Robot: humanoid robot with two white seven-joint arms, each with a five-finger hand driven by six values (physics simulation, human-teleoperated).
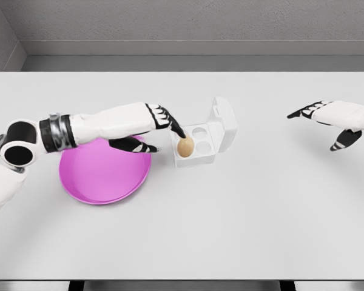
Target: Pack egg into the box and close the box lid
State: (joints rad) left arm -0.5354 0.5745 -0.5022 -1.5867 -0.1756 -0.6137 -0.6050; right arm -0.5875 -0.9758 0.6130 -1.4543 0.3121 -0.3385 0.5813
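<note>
Brown egg [185,146] seated in white open-lidded box [213,131]

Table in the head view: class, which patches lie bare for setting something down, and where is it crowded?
Bare: the table's whole near strip, and the stretch between the box and the right hand. Crowded: around the left hand, pink plate and egg.

One egg [185,146], one box [206,137], one pink plate [97,182], one table [230,230].

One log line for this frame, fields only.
egg: in box | lid: open | left hand: at egg | right hand: open, idle
</note>
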